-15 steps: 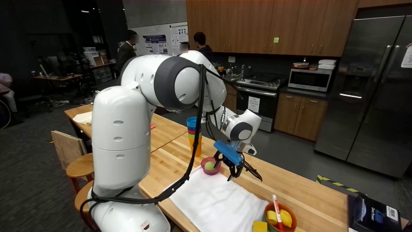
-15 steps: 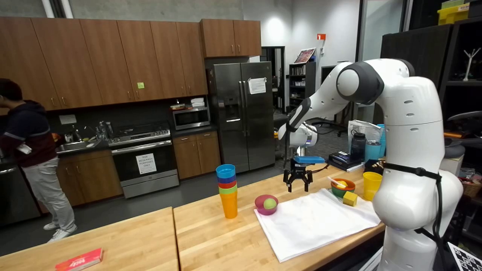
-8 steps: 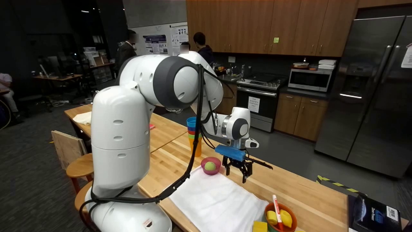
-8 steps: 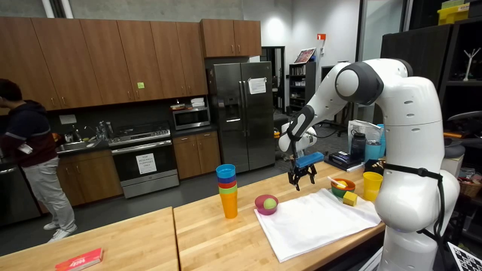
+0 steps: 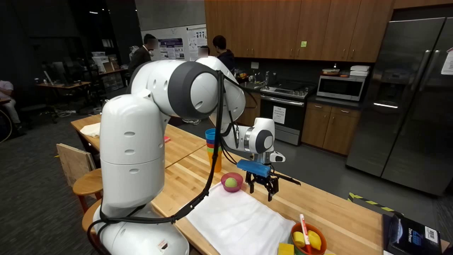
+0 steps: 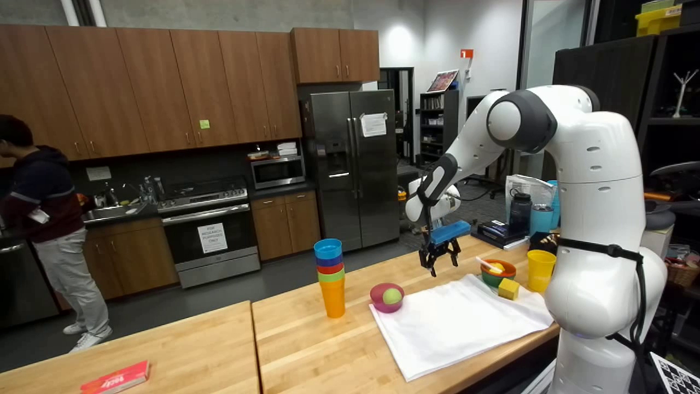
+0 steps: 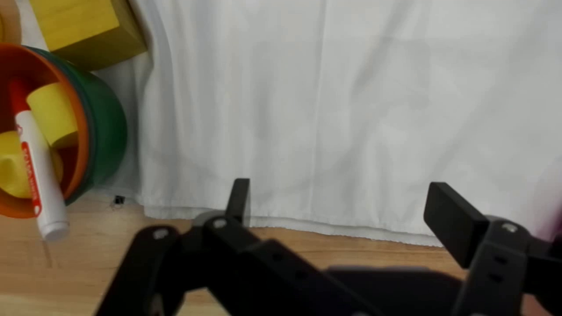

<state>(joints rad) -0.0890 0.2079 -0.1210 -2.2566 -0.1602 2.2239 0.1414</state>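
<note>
My gripper [image 7: 340, 204] hangs above the table with its fingers wide apart and nothing between them; it also shows in both exterior views [image 5: 261, 194] [image 6: 444, 269]. Beneath it lies a white cloth [image 7: 329, 109], whose edge meets bare wood under the fingers. Nearest is a magenta bowl [image 5: 238, 187] with a green ball [image 5: 230, 182] inside, apart from the gripper. Nested orange and green bowls [image 7: 105, 123] show at the left of the wrist view. They hold a red-and-white marker [image 7: 41, 166], a yellow cylinder [image 7: 52, 114] and a lemon [image 7: 13, 164]. Beside them sits a yellow cube [image 7: 83, 26].
A tall stack of coloured cups [image 6: 332, 293] stands beyond the magenta bowl. A yellow cup [image 6: 541, 268], a dark bottle [image 6: 519, 213] and a black box [image 6: 495, 234] stand near the arm's base. A red book [image 6: 115, 377] lies on the adjoining table.
The gripper has swivelled and shifted a little away from the magenta bowl, mostly in the earlier half second. Its jaws have stayed open. The objects on the table have not moved.
</note>
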